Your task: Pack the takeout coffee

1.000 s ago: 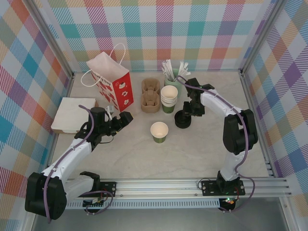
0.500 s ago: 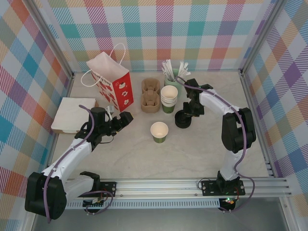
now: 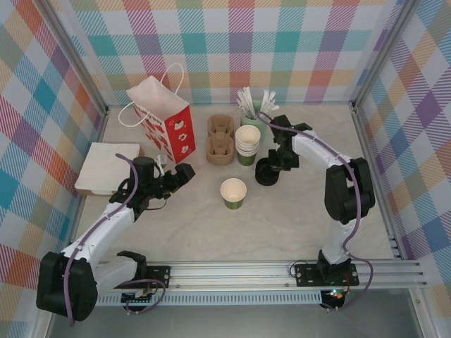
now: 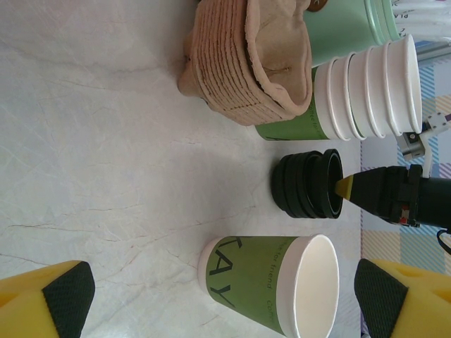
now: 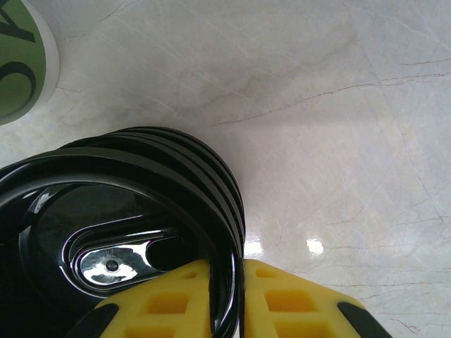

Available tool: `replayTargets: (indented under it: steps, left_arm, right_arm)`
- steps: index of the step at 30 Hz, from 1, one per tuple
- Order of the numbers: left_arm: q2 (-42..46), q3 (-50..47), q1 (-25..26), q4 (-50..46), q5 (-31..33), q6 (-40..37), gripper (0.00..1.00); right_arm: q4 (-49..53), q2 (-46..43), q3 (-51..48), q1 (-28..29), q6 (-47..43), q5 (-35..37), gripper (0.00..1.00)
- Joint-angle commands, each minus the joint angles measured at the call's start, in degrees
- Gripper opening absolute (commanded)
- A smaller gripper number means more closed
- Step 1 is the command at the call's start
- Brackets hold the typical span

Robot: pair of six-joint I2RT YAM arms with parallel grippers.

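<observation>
Pinching the rim of the top black lid [image 5: 106, 232] of the lid stack [image 4: 306, 184], just right of the stack of green cups [image 3: 247, 144], the right gripper [image 5: 238, 282] clamps its jaws on the plastic. The lidless green coffee cup [image 3: 233, 192] stands upright nearer than that cup stack. The left gripper [image 3: 182, 173] hovers to its left, jaws spread.

Left tool [image 3: 182, 172] wide open; right tool [image 5: 227, 292] pinched on black lid [image 5: 106, 218].

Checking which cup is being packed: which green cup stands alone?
The lone green cup at mid-table, open and lidless. The others are nested in a stack farther back, beside the black lids that the right gripper pinches.
</observation>
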State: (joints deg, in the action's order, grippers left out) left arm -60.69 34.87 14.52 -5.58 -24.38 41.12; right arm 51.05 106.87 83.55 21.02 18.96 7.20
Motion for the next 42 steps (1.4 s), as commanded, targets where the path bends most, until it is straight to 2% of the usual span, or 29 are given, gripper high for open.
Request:
replayTargets:
  steps: [1, 10, 16, 22, 26, 30, 35, 42]
  left_arm:
    - [0.9, 0.9, 0.9, 1.8, 0.1, -0.4, 0.97]
    - [2.9, 1.4, 0.9, 5.4, -2.4, 0.8, 0.98]
    - [2.1, 2.9, 0.9, 9.7, -7.1, 5.8, 0.99]
    - [-0.9, 6.5, 1.2, 15.3, -13.8, 15.4, 0.99]
    - [-3.7, 12.5, 2.8, 12.7, -17.2, 19.2, 0.99]
    - [-6.0, 17.2, 5.1, 12.1, -19.0, 22.9, 0.99]
    - [-9.3, 20.1, 8.2, 15.4, -19.9, 29.0, 0.94]
    - [-12.9, 22.4, 12.1, 20.2, -19.2, 33.7, 0.92]
  right_arm:
    - [0.6, -3.5, -1.1, -0.5, -0.4, -1.5, 0.17]
    - [-3.9, -10.9, -7.6, -3.3, 0.9, -9.2, 0.17]
    - [-13.1, -19.6, -15.5, -5.8, 2.7, -21.3, 0.17]
    - [-25.1, -28.8, -23.0, -6.2, 5.0, -33.0, 0.16]
    - [-33.8, -32.6, -26.9, -6.2, 8.3, -40.2, 0.15]
    - [-42.0, -35.3, -30.1, -6.2, 11.9, -44.7, 0.15]
    - [-49.7, -38.1, -32.3, -6.2, 15.9, -48.7, 0.14]
    - [-56.2, -39.5, -33.1, -6.2, 19.3, -52.2, 0.13]
